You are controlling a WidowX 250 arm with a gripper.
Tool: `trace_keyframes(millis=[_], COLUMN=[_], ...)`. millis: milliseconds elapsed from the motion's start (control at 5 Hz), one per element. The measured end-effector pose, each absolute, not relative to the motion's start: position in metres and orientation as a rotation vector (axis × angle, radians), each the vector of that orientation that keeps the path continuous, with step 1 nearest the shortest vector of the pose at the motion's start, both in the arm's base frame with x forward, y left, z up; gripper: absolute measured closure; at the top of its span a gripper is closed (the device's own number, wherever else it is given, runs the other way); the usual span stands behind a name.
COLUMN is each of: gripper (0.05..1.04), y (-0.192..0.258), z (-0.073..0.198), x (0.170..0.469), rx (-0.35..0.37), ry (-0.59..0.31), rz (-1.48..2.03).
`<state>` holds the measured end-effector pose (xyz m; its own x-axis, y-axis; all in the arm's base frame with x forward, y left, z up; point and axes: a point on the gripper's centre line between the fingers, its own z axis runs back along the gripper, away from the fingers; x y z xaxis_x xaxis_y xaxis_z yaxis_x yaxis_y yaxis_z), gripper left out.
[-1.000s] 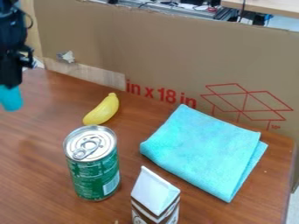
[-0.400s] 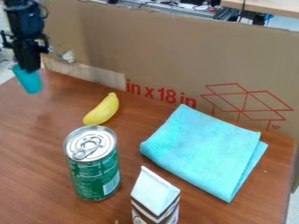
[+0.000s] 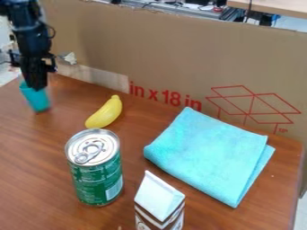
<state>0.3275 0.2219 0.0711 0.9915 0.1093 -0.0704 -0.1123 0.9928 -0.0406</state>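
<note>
The black gripper point(image 3: 36, 88) hangs at the upper left of the camera view, over the table's far left part, and is shut on a teal cup point(image 3: 37, 99). The cup tilts slightly; whether its bottom touches the wood I cannot tell. To the right of the cup, a yellow banana point(image 3: 105, 112) lies on the table. Nearer the camera stands a green can point(image 3: 98, 179) with a silver top.
A folded turquoise cloth point(image 3: 207, 155) lies on the right of the wooden table point(image 3: 36, 179). At the front stands a brown and white carton point(image 3: 160, 200). A cardboard wall point(image 3: 174, 54) runs along the back edge.
From the left edge, the gripper has moved right with the teal cup, first higher and farther back, then lower. The banana, can, carton and cloth have stayed put.
</note>
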Motion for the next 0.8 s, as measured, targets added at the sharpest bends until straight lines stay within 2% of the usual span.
trace_keyframes(millis=[400, 600, 800], gripper=[0.98, 0.799, 0.521], y=[0.223, 0.223, 0.227], z=[0.069, 0.071, 0.105], x=[0.333, 0.333, 0.328], rx=[-0.048, -0.045, 0.033], ry=[0.051, 0.05, 0.024], rz=[0.108, 0.143, 0.213])
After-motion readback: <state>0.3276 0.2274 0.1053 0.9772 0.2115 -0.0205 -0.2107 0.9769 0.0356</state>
